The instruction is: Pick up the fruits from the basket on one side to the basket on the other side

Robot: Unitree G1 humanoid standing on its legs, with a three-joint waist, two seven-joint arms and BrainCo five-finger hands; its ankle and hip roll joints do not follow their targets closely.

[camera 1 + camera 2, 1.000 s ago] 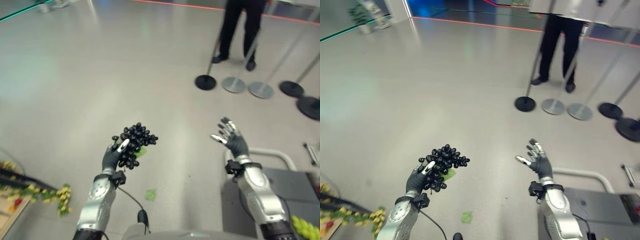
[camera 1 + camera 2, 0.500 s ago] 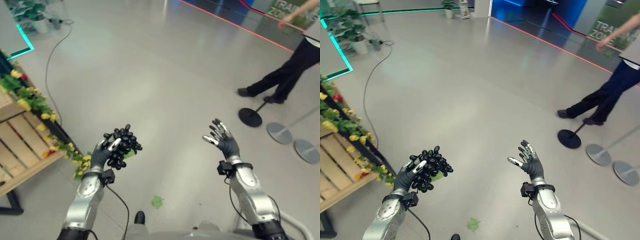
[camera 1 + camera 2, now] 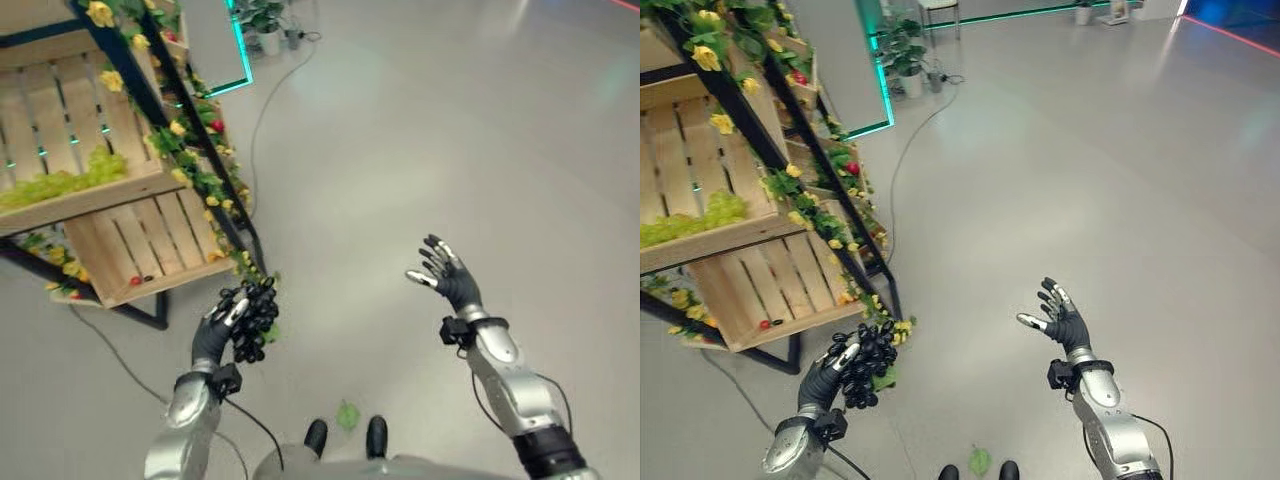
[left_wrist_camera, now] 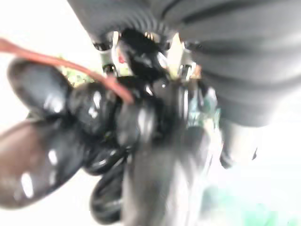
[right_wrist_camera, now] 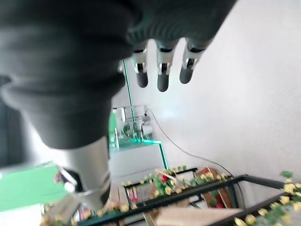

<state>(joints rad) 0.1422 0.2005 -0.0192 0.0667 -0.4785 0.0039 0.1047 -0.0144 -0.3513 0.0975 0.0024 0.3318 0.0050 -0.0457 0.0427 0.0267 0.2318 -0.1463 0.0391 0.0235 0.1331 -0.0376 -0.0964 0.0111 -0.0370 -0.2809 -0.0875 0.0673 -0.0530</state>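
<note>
Left robot hand (image 3: 222, 330): fingers curled round a bunch of black grapes (image 3: 254, 318), held clear of the floor at the robot's lower left. The left wrist view confirms the dark berries pressed against the palm, with a reddish stem crossing them.

Right robot hand (image 3: 1060, 318): fingers spread and relaxed, palm turned inward, holding nothing; it hangs well apart from the grapes.

Surroundings: a wooden crate shelf (image 3: 130, 245) on a black frame stands beyond the left robot hand, trimmed with leaves and yellow flowers (image 3: 710, 55). A bunch of green grapes (image 3: 60, 180) lies on its upper tier; small red fruit (image 3: 764, 323) lies in the lower crate near its front edge. A green leaf (image 3: 347, 414) lies on the floor (image 3: 430, 150).

Assessment: the pick-up appears complete and the fruit is in transit. No basket as such can be identified; the crate shelf is judged the likely destination. Placement and release remain outstanding, and whether further fruit awaits transfer cannot be determined.
</note>
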